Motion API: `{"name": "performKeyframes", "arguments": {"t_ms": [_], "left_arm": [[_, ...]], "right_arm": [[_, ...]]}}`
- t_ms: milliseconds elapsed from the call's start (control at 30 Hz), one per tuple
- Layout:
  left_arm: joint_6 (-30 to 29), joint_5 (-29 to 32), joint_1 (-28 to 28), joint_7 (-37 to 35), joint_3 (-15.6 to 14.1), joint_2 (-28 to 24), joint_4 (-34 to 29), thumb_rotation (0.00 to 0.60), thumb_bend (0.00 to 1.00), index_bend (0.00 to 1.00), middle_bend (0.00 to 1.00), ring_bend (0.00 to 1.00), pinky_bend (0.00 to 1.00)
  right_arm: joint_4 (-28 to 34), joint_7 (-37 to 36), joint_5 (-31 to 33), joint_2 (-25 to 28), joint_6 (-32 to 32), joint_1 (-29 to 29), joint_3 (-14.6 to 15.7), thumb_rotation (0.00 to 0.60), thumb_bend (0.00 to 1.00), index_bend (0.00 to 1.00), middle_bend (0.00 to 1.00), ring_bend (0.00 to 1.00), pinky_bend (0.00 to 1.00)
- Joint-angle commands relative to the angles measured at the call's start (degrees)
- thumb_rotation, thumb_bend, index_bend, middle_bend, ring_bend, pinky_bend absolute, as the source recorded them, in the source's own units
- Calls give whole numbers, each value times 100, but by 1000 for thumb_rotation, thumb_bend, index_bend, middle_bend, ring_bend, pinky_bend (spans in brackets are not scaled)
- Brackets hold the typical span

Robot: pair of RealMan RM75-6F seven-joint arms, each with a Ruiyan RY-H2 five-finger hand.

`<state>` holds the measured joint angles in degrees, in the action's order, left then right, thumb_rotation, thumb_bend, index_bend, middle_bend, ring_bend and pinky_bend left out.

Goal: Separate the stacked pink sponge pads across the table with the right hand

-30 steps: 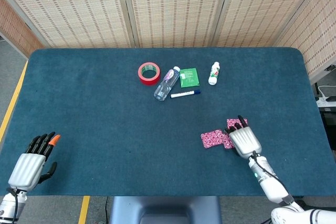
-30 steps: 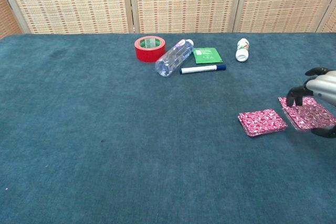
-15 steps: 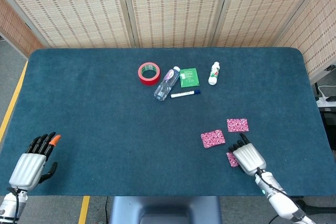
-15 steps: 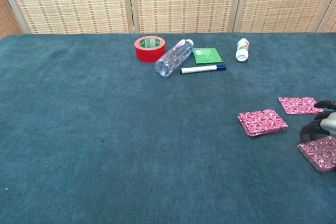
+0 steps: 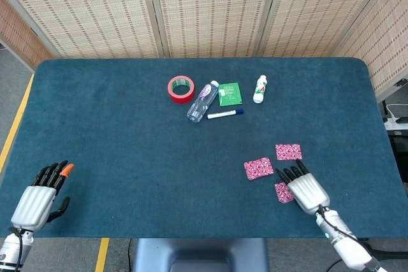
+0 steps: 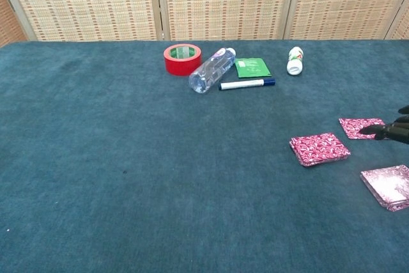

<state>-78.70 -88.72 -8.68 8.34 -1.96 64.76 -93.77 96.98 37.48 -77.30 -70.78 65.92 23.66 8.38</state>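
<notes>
Three groups of pink sponge pads lie on the right of the table. A small stack (image 5: pixel 258 168) (image 6: pixel 319 148) sits furthest left. One single pad (image 5: pixel 288 151) (image 6: pixel 359 126) lies beyond it to the right. Another pad (image 5: pixel 283 192) (image 6: pixel 388 186) lies flat near the front edge. My right hand (image 5: pixel 306 188) hovers just right of that near pad, fingers spread and holding nothing; in the chest view only its dark fingertips (image 6: pixel 391 132) show at the right border. My left hand (image 5: pixel 39 198) hovers at the front left corner, fingers loosely curled, empty.
At the back middle stand a red tape roll (image 5: pixel 181 88), a clear bottle lying down (image 5: pixel 202 100), a green packet (image 5: pixel 230 93), a marker (image 5: pixel 224 114) and a small white bottle (image 5: pixel 259 88). The blue table (image 5: pixel 115 151) ends just in front of both hands.
The right hand carried a pad from the far pad's spot toward the front edge, set it down and let go. Its fingers have since spread and lifted off. The left hand stayed still.
</notes>
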Motion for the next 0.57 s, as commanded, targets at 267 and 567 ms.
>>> {"name": "performKeyframes", "arguments": {"t_ms": [267, 567], "left_arm": [[-335, -137, 92, -99, 58, 13, 56, 600, 449, 0, 0, 0, 115], [-489, -214, 135, -121, 88, 119, 210, 600, 449, 0, 0, 0, 103]], "right_arm": [[152, -958, -1076, 457, 2265, -1248, 14, 600, 242, 0, 40, 15, 0], [-554, -1895, -1184, 151, 2771, -1763, -183, 600, 242, 0, 0, 0, 0]]}}
